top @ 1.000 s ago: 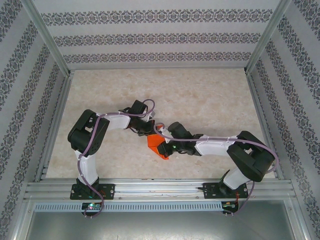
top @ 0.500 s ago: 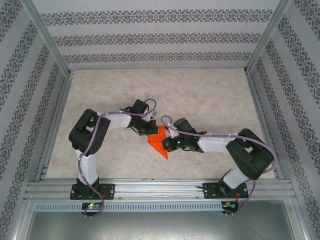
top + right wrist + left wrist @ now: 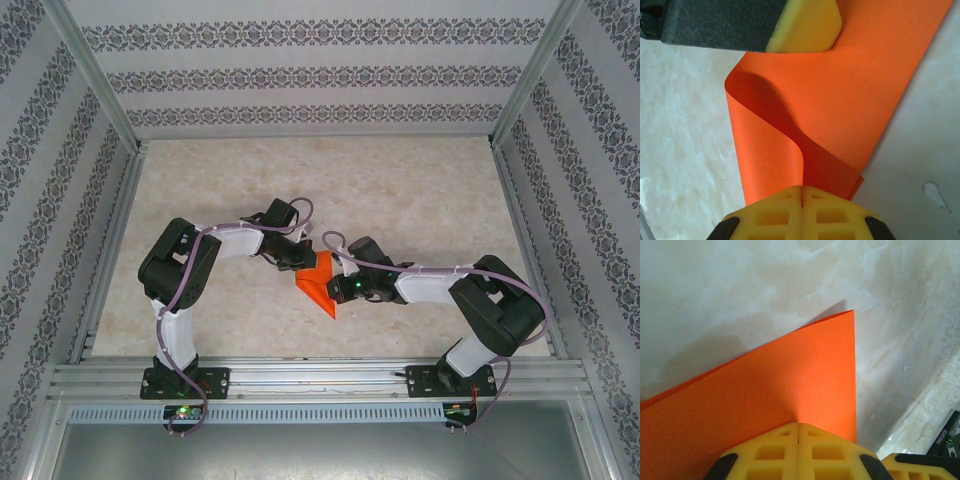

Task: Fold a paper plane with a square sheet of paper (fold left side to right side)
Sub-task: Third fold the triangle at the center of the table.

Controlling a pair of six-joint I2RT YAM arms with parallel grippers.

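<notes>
The square sheet of paper (image 3: 318,283) is bright orange-red and lies partly folded on the table between the two arms. In the right wrist view the square sheet of paper (image 3: 865,85) has one edge curled up and over into my right gripper (image 3: 802,189), which is shut on that raised edge. In the left wrist view my left gripper (image 3: 799,426) is shut on the paper (image 3: 790,375) at its other side. From above, the left gripper (image 3: 300,262) is at the sheet's upper left and the right gripper (image 3: 338,288) at its right. No finished paper plane is in view.
The pale marbled tabletop (image 3: 400,190) stretches behind and to both sides of the arms. Aluminium rails (image 3: 320,378) run along the near edge, and patterned walls enclose the table. The left gripper's finger (image 3: 805,25) crosses the top of the right wrist view.
My right gripper has moved slightly right and away from the near edge with the paper's edge. The rest of the sheet has stayed in place.
</notes>
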